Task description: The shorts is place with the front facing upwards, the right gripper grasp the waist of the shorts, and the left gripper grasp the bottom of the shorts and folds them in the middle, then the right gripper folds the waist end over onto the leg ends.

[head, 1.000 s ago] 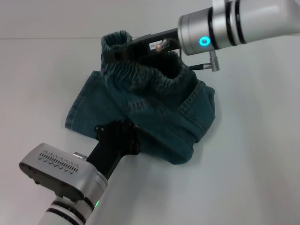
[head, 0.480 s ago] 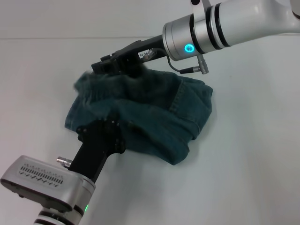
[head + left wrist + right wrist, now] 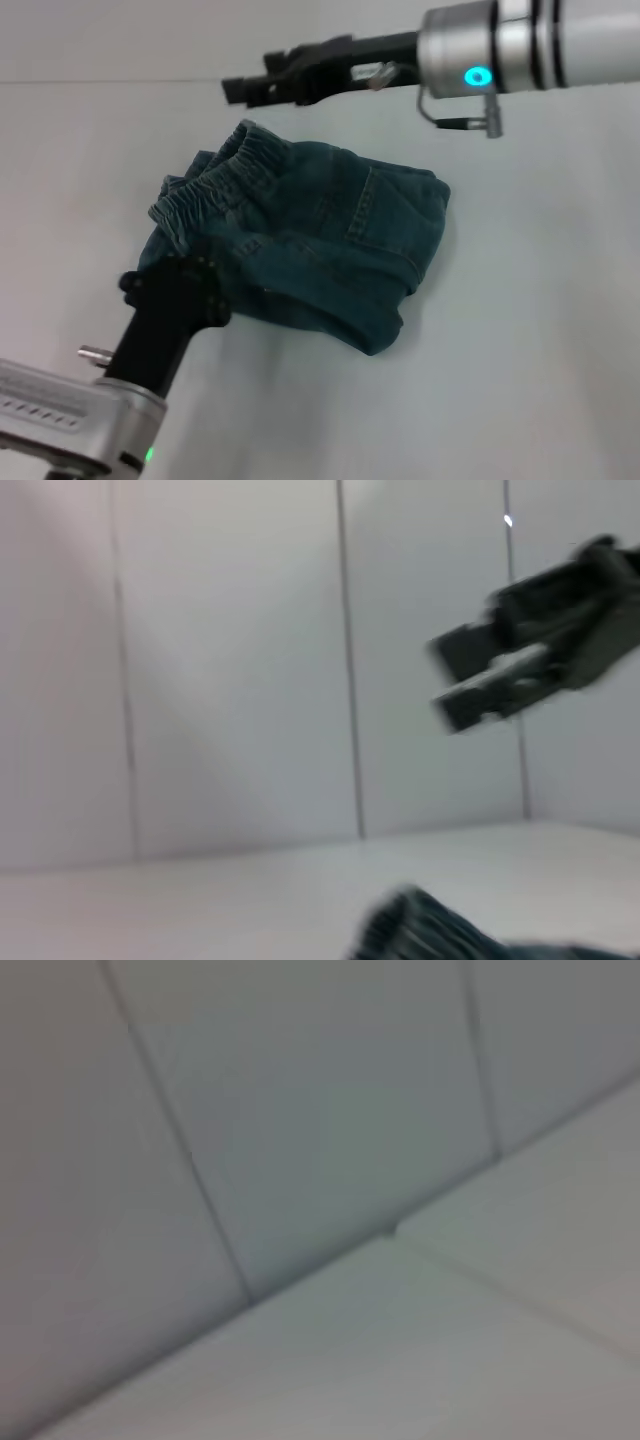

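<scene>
The blue-green denim shorts [image 3: 330, 240] lie folded in a bundle on the white table [image 3: 520, 350]. Their ruffled elastic waist [image 3: 215, 180] rests on top at the left end of the bundle. The leg ends are hidden under that folded layer. My right gripper [image 3: 245, 85] hovers above and behind the waist, open and holding nothing; the left wrist view shows it too [image 3: 450, 680], high over a dark edge of the shorts [image 3: 430, 935]. My left gripper [image 3: 175, 285] is at the bundle's near-left edge, overlapping the denim in the head view.
Bare white table surrounds the shorts. Pale wall panels [image 3: 230, 680] stand behind it. The right wrist view shows only the wall [image 3: 300, 1110] and the table [image 3: 450, 1360].
The right gripper carried the waist leftward over the bundle, let it go, then rose up and back. The left gripper slid back toward the near left.
</scene>
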